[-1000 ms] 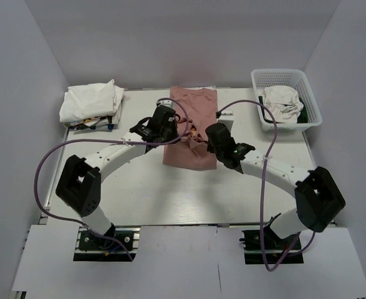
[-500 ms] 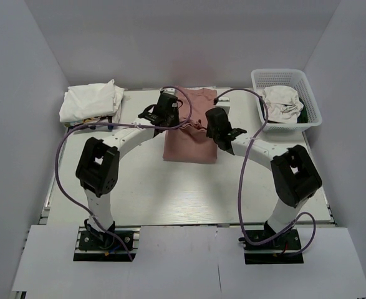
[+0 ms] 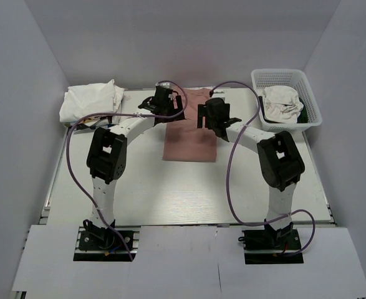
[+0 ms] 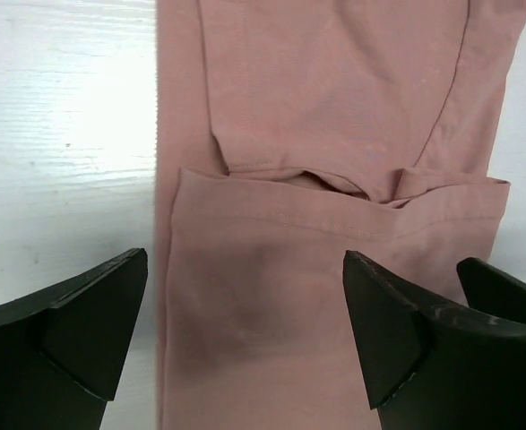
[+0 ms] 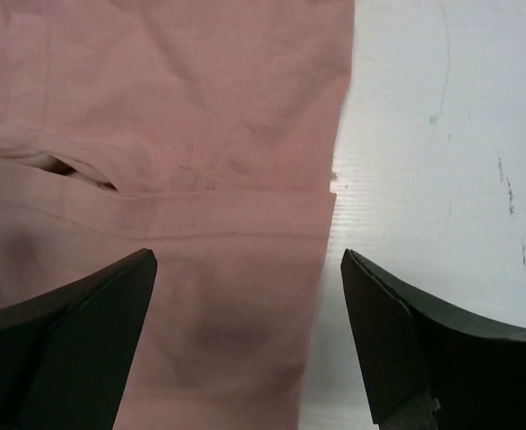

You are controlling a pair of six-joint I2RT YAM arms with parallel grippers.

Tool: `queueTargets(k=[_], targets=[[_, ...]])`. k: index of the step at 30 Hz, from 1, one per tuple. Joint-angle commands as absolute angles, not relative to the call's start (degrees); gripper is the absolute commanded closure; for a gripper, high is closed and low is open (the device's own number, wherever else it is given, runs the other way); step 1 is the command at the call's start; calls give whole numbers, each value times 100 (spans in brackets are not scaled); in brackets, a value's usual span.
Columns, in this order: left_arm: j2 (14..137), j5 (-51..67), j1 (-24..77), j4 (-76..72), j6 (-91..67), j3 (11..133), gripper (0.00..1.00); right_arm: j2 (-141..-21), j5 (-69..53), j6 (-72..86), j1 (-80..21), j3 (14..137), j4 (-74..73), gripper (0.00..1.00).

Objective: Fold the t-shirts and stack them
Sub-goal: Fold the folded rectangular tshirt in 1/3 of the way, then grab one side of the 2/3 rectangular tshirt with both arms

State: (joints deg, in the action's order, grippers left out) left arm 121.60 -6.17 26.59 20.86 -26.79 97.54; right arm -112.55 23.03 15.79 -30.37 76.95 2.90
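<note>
Hovering over the far middle of the table [image 3: 139, 187], I held nothing: my left gripper [image 4: 245, 300] and my right gripper [image 5: 245, 291] both stood spread wide just above the pink t-shirt [image 3: 191, 140]. It lay as a long folded strip in the table's centre, one layer doubled over another, with that layer's hem [image 4: 334, 219] running across right beneath my fingers. That flap worried me. It puckered in the middle and showed a small gap, so I judged that a fingertip brushing it on the way up could drag the soft cloth open or skew it. A lumpy fold would also sit badly on the pile of white t-shirts [image 3: 90, 101] at the far left, which I took for the stack. At the far right corner stood the white mesh basket [image 3: 282, 71], holding a crumpled white t-shirt [image 3: 281, 103] and something dark beside it that I could not identify.
</note>
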Motion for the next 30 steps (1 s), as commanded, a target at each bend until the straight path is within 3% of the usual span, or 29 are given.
queueTargets(k=[1, 13, 23, 30], targets=[[11603, -571, 2593, 2276, -2777, 9757, 0, -10926, 2032, 1354, -3006, 7946, 421, 10], [9853, -202, 2698, 2153, -3313, 6761, 0, -9239, 712, 2521, -3023, 5354, 316, 10], [10413, 62, 2706, 2065, -3428, 6653, 0, -9236, 765, 3339, -2927, 4693, 484, 10], [10539, 254, 2707, 2066, -3428, 6486, 24, -9386, 712, 3454, -2927, 4720, 238, 14]])
